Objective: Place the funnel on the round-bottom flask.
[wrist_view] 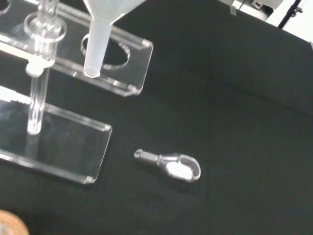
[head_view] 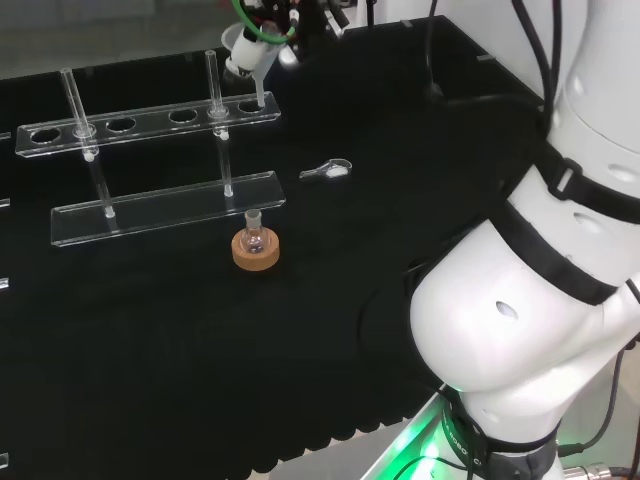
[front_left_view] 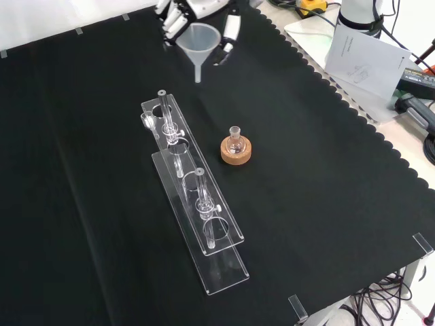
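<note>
Funnel (front_left_view: 199,42) is held upright, stem down, in the curled fingers of the hand (front_left_view: 178,15) above the clear rack's (front_left_view: 192,192) far end, while the round-bottom flask (front_left_view: 235,143) on its cork ring (front_left_view: 235,152) is sat well apart, nearer and rightward in the front view.

We see even overhead light and almost no shadows on the black cloth (front_left_view: 326,204). Glare whitens the arm (head_view: 520,330) at the head view's right, and a green glow shows beneath it. The clear rack (wrist_view: 112,68) glints along its edges; the funnel (wrist_view: 100,34) blurs close up.
</note>
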`<act>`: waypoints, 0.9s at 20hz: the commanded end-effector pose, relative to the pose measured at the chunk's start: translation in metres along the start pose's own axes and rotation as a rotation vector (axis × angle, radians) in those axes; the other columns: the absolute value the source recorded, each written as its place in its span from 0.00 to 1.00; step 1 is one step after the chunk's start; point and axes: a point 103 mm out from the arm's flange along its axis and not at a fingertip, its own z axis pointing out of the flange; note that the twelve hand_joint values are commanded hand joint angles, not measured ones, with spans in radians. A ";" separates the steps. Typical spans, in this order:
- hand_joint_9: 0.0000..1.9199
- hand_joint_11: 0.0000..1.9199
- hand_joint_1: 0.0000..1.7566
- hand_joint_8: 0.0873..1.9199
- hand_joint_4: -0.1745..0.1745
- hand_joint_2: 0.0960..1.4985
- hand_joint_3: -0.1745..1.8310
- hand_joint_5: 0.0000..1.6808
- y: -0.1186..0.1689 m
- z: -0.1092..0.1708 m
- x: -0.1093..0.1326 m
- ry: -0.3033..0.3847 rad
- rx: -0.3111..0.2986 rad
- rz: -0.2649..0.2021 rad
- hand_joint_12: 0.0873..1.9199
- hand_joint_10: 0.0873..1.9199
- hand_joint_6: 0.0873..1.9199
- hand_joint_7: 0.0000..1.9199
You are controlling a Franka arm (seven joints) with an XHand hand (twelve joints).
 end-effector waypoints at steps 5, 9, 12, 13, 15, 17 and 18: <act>0.57 0.34 0.36 0.45 0.29 0.52 0.31 0.37 -0.059 0.013 0.029 0.011 -0.032 0.005 0.62 0.36 0.36 0.41; 0.57 0.34 0.36 0.45 0.29 0.52 0.31 0.38 -0.069 0.025 0.049 0.033 -0.020 -0.013 0.62 0.36 0.36 0.41; 0.57 0.34 0.37 0.45 0.29 0.52 0.31 0.38 -0.068 0.035 0.059 0.045 -0.009 -0.030 0.62 0.36 0.36 0.41; 0.57 0.34 0.37 0.45 0.29 0.52 0.31 0.38 -0.067 0.038 0.062 0.048 -0.009 -0.035 0.62 0.36 0.36 0.41; 0.56 0.34 0.37 0.44 0.29 0.51 0.31 0.38 -0.065 0.045 0.065 0.049 -0.011 -0.047 0.62 0.36 0.36 0.41; 0.56 0.34 0.37 0.44 0.29 0.51 0.32 0.38 -0.061 0.052 0.068 0.046 -0.009 -0.056 0.62 0.36 0.36 0.41; 0.56 0.34 0.37 0.44 0.29 0.51 0.32 0.38 -0.059 0.055 0.069 0.045 -0.009 -0.058 0.62 0.36 0.36 0.40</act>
